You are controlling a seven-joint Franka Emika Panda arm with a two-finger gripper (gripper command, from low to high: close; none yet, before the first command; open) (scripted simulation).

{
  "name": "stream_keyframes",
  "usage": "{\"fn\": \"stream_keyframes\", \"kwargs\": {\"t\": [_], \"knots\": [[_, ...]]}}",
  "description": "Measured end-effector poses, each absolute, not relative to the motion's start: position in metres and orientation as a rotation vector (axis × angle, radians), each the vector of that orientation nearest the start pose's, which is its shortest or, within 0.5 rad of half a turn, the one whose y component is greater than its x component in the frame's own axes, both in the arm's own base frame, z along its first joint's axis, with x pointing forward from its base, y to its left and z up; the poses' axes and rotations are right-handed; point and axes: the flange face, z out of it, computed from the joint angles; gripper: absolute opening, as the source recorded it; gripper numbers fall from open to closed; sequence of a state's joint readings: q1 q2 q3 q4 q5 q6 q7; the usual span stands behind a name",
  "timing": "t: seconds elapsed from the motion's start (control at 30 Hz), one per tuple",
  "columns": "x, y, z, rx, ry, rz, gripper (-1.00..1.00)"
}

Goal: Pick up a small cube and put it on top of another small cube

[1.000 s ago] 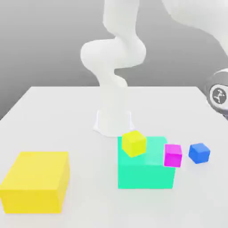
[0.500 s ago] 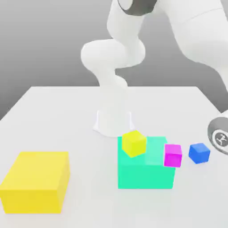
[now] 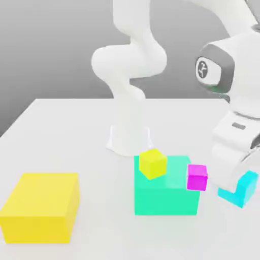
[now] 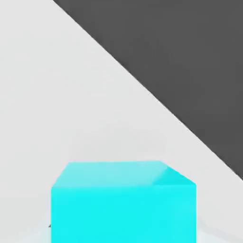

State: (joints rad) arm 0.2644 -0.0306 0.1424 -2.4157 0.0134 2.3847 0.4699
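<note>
Gripper (image 3: 237, 192), cyan cube between its fingers, stands at the exterior view's right of the large teal block (image 3: 165, 200). We cannot tell where the small plain blue cube lies. We judge it light and rigid, best held by opposite flat faces.

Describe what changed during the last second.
The gripper came in from the right with a cyan cube, in front of the small plain blue cube's place; the blue cube is now hidden. The small yellow cube, small magenta cube, teal block and large yellow block stayed put.
</note>
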Motion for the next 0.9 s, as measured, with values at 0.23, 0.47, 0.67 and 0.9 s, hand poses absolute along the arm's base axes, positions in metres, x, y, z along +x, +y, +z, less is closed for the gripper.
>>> {"fn": "stream_keyframes", "kwargs": {"t": [0.23, 0.47, 0.67, 0.9], "knots": [[0.391, 0.14, 0.35, -3.126, 0.258, 0.004, -1.0], [0.333, 0.092, 0.359, -3.109, 0.416, 0.004, -1.0], [0.293, 0.065, 0.342, -3.092, 0.528, 0.004, -1.0], [0.291, 0.063, 0.292, -3.093, 0.536, 0.003, 1.0]]}}
